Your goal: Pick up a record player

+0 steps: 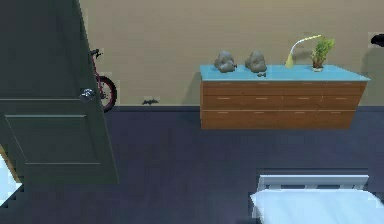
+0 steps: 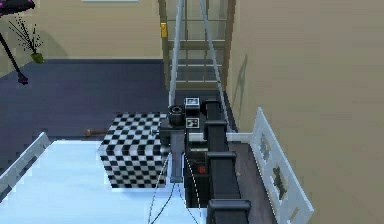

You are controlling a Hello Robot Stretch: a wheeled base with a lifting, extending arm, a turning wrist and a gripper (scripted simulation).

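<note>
Record player cannot be picked out with certainty among the shapes seen; nearest the arm is a checkered box (image 2: pixel 135 150) at the edge of a pale bed (image 2: pixel 50 190). Just right of the box's top, the gripper (image 2: pixel 172 118) has that box behind its far end, so I cannot tell whether it holds anything, nor judge its grip. Further right, the arm (image 2: pixel 215 170) is cut off by the bottom edge, as is a white rail (image 2: pixel 275 160).
</note>
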